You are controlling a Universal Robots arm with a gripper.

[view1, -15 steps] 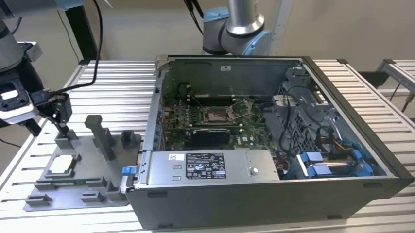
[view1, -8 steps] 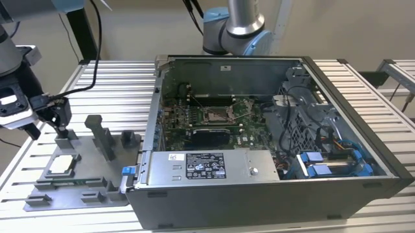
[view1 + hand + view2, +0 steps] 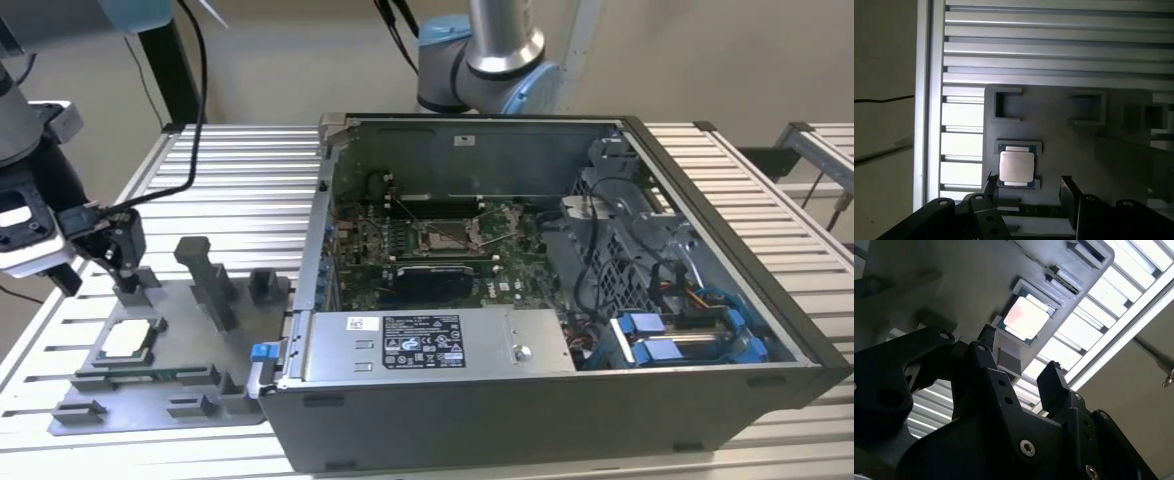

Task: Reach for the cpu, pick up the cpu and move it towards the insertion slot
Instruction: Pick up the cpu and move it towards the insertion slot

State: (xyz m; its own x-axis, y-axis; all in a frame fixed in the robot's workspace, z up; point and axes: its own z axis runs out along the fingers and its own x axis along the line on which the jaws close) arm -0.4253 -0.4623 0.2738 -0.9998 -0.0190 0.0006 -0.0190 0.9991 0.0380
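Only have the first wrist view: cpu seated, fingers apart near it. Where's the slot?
Observer: In the exterior view, the slot sits in the motherboard inside the open case, to the exterior view's right of the fixture.
Operator: Gripper down on the cpu?
Observer: No. The gripper hangs above the fixture, open, apart from the cpu.
Operator: Anything tall nearby?
Observer: A grey upright block stands on the fixture, to the exterior view's right of the gripper.
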